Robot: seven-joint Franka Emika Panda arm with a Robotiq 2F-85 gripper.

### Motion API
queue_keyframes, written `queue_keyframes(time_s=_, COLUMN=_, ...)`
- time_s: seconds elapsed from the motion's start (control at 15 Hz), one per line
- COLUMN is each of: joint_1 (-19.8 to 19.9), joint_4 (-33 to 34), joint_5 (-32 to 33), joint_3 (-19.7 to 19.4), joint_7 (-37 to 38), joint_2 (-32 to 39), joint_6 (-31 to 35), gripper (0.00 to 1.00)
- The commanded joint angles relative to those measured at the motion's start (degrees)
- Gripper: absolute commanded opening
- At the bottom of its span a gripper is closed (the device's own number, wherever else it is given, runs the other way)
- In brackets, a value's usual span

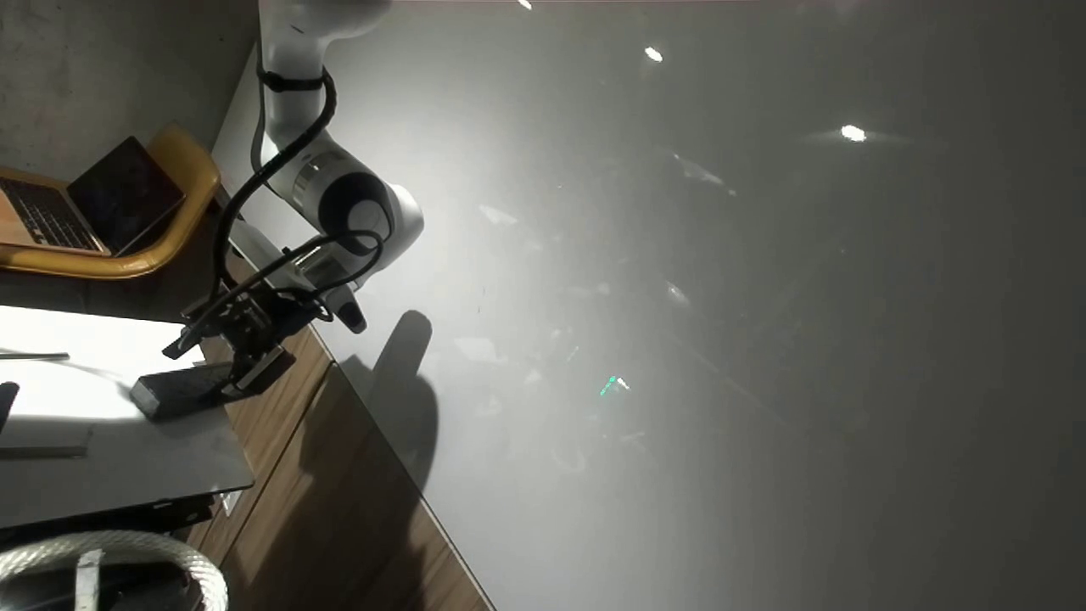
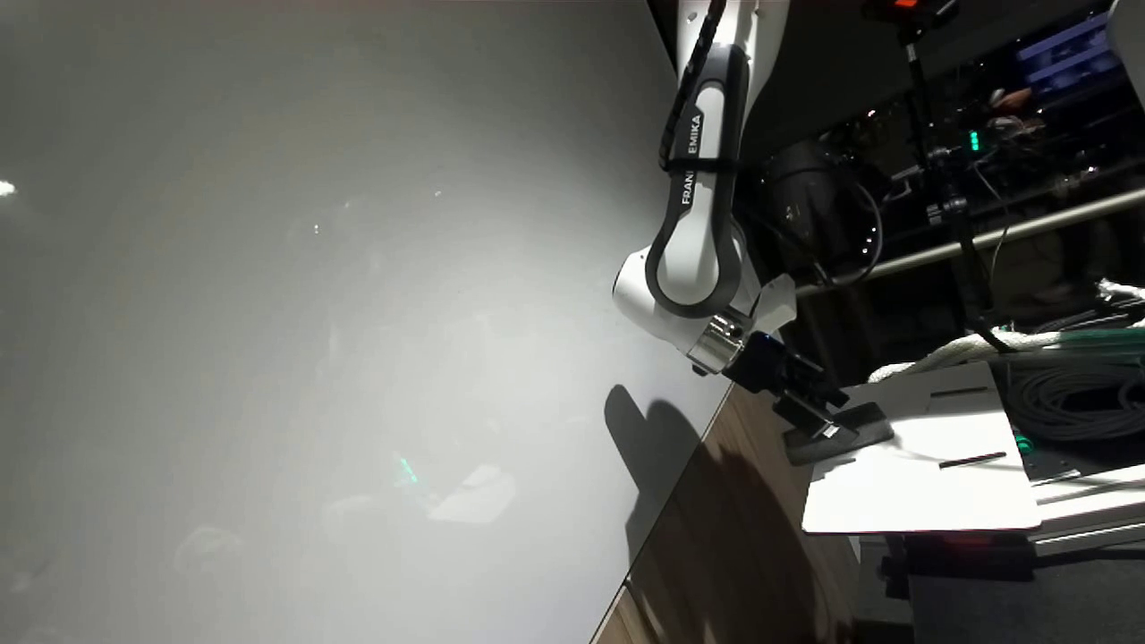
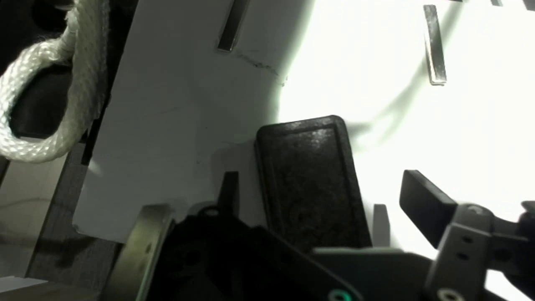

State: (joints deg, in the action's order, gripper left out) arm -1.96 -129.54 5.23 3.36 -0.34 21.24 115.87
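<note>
Black block is straddled by the widely parted gripper, nothing held; equal gaps are best left beside it.

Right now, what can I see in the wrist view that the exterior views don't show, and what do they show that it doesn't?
Only the wrist view: a thin dark scuff on the white panel, and the bordered face of the dark rectangular block, possibly an eraser.

Only the exterior views: the white robot arm and, in an exterior view, a laptop on a mustard-yellow chair.

Shared: the black gripper, that block, the panel, its silver-coloured strips and pale rope.
</note>
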Motion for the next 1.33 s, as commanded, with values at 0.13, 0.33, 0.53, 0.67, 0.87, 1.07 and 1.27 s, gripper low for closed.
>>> queue_keyframes(time_s=0.13, joint_1=-0.1, joint_4=-0.7, joint_5=-0.7, joint_3=-0.3, joint_7=-0.7, joint_2=-0.1, joint_6=1.7, gripper=1.0)
queue_keyframes(time_s=0.33, joint_1=-0.1, joint_4=-0.9, joint_5=-1.2, joint_3=-0.1, joint_7=-0.7, joint_2=-0.2, joint_6=1.5, gripper=1.0)
queue_keyframes(time_s=0.53, joint_1=-0.7, joint_4=-1.6, joint_5=-1.7, joint_3=0.3, joint_7=0.3, joint_2=-0.6, joint_6=0.9, gripper=1.0)
queue_keyframes(time_s=0.67, joint_1=-0.8, joint_4=-1.8, joint_5=-1.9, joint_3=0.5, joint_7=0.2, joint_2=-0.4, joint_6=1.0, gripper=1.0)
queue_keyframes(time_s=0.87, joint_1=-1.5, joint_4=-2.2, joint_5=-2.4, joint_3=1.1, joint_7=0.4, joint_2=-0.4, joint_6=1.0, gripper=1.0)
queue_keyframes(time_s=1.07, joint_1=-2.5, joint_4=-1.8, joint_5=-2.8, joint_3=1.7, joint_7=0.8, joint_2=-0.2, joint_6=0.9, gripper=1.0)
queue_keyframes(time_s=1.27, joint_1=-3.3, joint_4=-1.7, joint_5=-2.6, joint_3=2.0, joint_7=1.4, joint_2=-0.1, joint_6=0.8, gripper=1.0)
